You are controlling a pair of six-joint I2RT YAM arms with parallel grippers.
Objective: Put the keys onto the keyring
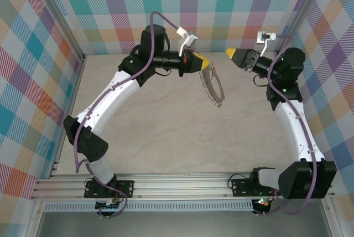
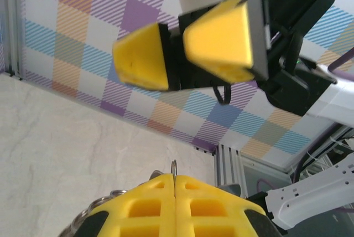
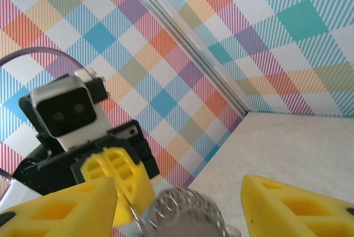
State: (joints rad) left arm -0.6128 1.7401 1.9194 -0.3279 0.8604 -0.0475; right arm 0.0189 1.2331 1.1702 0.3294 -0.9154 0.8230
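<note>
The keyring, a large silvery ring with a coiled, beaded rim, hangs in the air at the back of the table. My left gripper is shut on its top edge. In the left wrist view a thin loop of the keyring pokes out between the closed yellow fingers. My right gripper faces it from the right, a short gap away, open and holding nothing. In the right wrist view the keyring sits low between my spread right fingers. A small red piece, likely a key, hangs with the ring at my left fingertips.
Checked cloth walls close in the back and both sides. A metal frame post stands at the table's edge. The beige tabletop lies under both arms.
</note>
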